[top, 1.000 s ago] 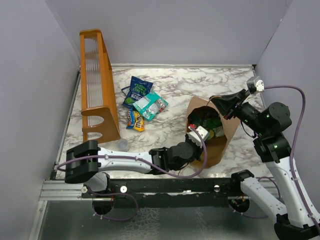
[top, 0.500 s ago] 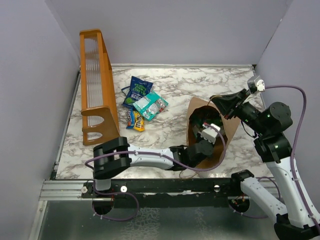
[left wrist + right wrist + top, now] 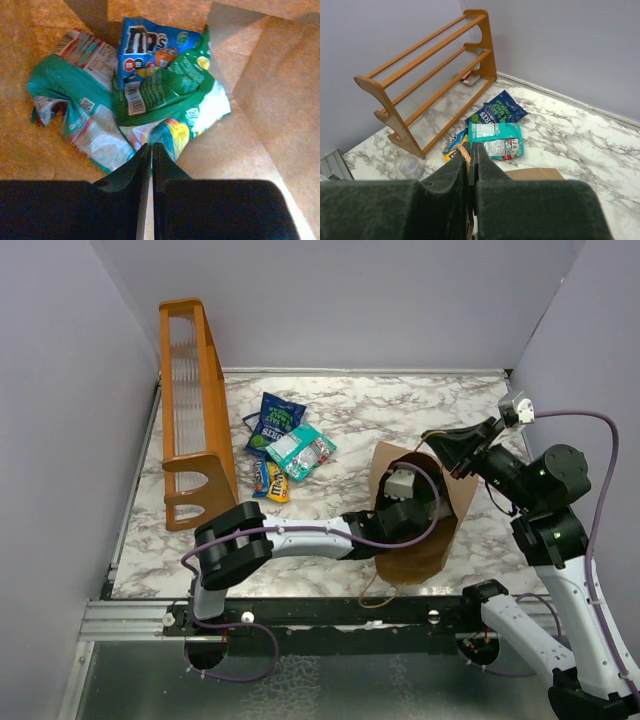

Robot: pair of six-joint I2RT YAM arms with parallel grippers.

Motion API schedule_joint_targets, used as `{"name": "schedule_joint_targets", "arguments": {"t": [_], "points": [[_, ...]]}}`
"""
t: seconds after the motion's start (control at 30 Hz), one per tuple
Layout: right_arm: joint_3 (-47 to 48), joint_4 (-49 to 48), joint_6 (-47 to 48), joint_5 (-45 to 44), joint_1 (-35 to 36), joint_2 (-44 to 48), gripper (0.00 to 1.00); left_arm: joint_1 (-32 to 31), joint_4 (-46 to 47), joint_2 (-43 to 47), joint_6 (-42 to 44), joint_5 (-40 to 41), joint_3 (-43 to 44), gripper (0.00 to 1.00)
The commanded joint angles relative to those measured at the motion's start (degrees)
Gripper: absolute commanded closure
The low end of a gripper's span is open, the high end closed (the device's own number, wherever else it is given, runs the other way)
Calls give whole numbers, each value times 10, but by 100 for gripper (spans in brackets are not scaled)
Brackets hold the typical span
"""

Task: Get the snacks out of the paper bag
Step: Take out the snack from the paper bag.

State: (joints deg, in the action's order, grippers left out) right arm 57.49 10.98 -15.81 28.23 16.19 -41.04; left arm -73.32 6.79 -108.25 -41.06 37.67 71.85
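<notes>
The brown paper bag (image 3: 428, 555) stands at the right of the table, mouth up. My right gripper (image 3: 436, 446) is shut on its cord handle (image 3: 465, 152) at the far rim. My left gripper (image 3: 151, 146) is down inside the bag, shut and empty, its tips just above the snacks on the bag floor: a blue M&M's packet (image 3: 150, 47), a green packet (image 3: 165, 90), a teal packet (image 3: 75, 100) and a small colourful packet (image 3: 172, 132). Three snacks lie out on the table: a dark blue pouch (image 3: 275, 420), a teal packet (image 3: 300, 450) and a yellow-blue packet (image 3: 270, 480).
An orange wooden rack (image 3: 195, 410) stands along the left side. A small clear plastic cup (image 3: 245, 530) sits near its front foot. Grey walls close in the marble table (image 3: 340, 400) at the left, back and right.
My left arm has pushed its gripper down into the bag mouth. The bag has shifted a little. The right gripper has kept hold of the handle.
</notes>
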Motion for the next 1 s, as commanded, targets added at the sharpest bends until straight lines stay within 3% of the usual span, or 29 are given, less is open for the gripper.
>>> {"name": "schedule_joint_targets", "arguments": {"t": [0.0,0.17,0.33,0.43,0.6,0.9,0.97], "points": [[31,-13,9,37,2,2,98,2,-53,-2,-31,34,11,90],[22,-9,24,97,2,-7,98,10,-26,6,8,12,-10,83],[14,1,33,105,2,-10,98,13,48,2,67,-38,-31,52],[14,-1,32,104,2,-10,98,14,64,-13,118,-52,-21,42],[19,-4,29,106,2,-15,98,14,65,-43,180,-58,11,34],[25,2,30,107,2,-18,98,23,114,-80,296,-53,19,28],[27,3,32,106,2,-18,98,27,108,-89,303,-59,29,15]]}}
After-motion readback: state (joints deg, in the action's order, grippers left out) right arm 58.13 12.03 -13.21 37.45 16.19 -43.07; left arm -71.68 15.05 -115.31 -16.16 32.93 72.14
